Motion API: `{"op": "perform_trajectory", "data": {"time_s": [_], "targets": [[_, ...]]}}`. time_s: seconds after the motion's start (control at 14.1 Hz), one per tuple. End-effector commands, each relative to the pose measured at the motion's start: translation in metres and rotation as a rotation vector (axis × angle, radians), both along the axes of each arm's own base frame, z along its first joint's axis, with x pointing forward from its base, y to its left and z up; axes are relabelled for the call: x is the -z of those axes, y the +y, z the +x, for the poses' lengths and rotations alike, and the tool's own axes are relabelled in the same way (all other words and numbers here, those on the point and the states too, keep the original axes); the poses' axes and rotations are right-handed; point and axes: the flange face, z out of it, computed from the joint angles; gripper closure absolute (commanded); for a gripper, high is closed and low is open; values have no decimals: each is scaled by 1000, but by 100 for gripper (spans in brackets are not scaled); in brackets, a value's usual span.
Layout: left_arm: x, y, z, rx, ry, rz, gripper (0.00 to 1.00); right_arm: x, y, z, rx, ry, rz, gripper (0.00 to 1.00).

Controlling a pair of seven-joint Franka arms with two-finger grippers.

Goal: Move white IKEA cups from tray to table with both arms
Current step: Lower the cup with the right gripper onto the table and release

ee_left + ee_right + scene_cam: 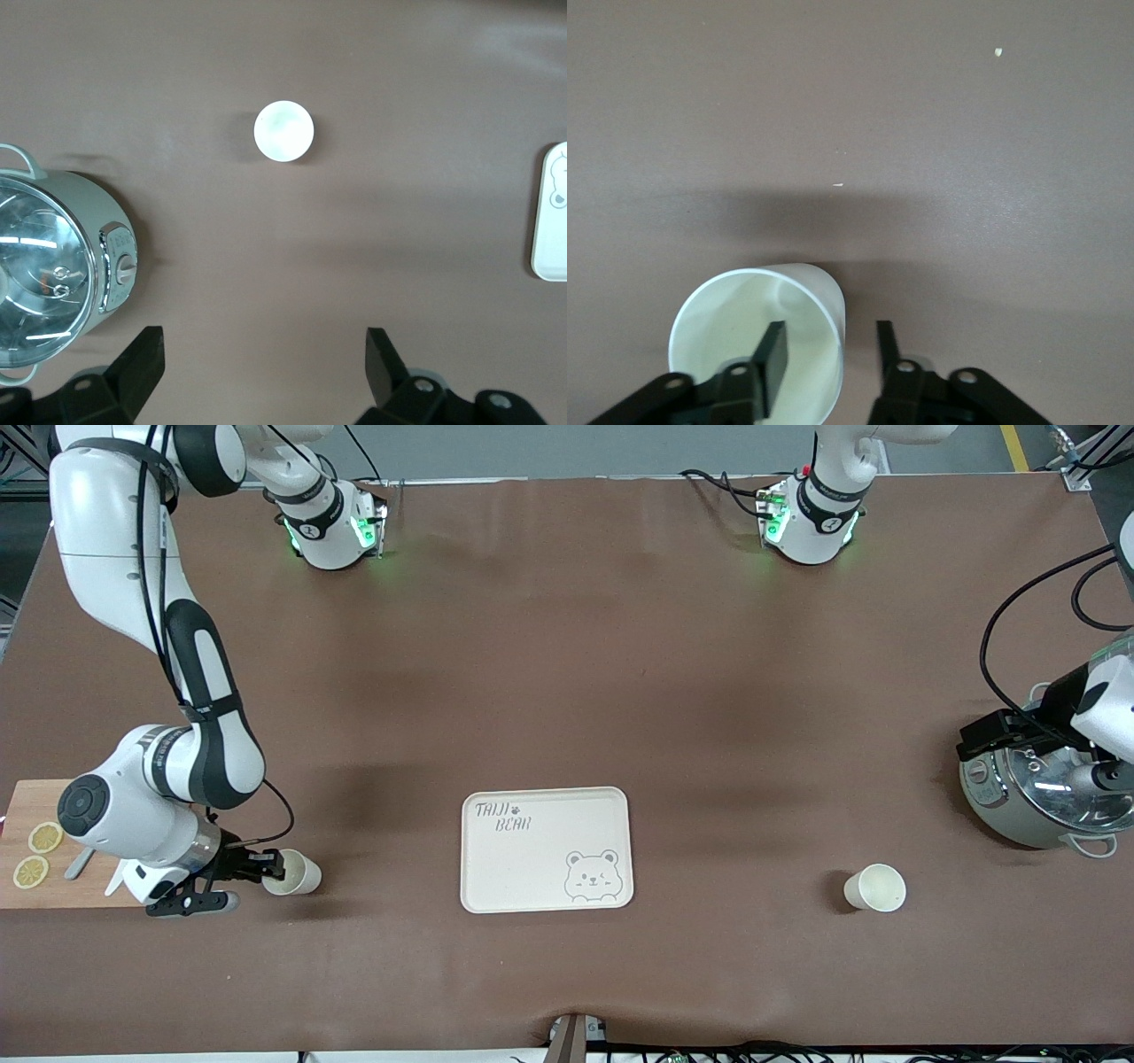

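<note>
One white cup [292,872] stands on the brown table between the wooden board and the tray [496,868]. My right gripper [266,865] is at its rim. In the right wrist view the right gripper [831,328] is open, one finger inside the cup [744,336] and one outside, with the wall between them and a gap on each side. The second white cup [875,887] stands alone toward the left arm's end. The left gripper [263,341] hangs wide open and empty, high over the table between that cup [283,131] and the pot.
A cream tray with a bear drawing lies mid-table with nothing on it. A steel pot with a glass lid [1045,797] sits under the left arm. A wooden board [27,886] with lemon slices [44,838] lies at the right arm's end.
</note>
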Motion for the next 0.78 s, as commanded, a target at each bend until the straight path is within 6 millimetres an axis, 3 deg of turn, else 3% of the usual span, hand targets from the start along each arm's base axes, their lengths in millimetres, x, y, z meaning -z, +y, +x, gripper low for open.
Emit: {"op": "perform_trajectory", "data": {"time_s": [0.0, 0.21, 0.5, 0.71], "targets": [[-15, -6, -7, 23, -1, 43, 0, -21, -2, -2, 6, 19, 34, 0], [-31, -7, -6, 20, -22, 44, 0, -47, -8, -2, -8, 71, 41, 0], [-59, -3, -11, 12, -37, 12, 0, -110, -28, -13, 2, 105, 48, 0], [-62, -2, -12, 13, -33, 5, 0, -174, -29, -39, 33, 175, 70, 0]]}}
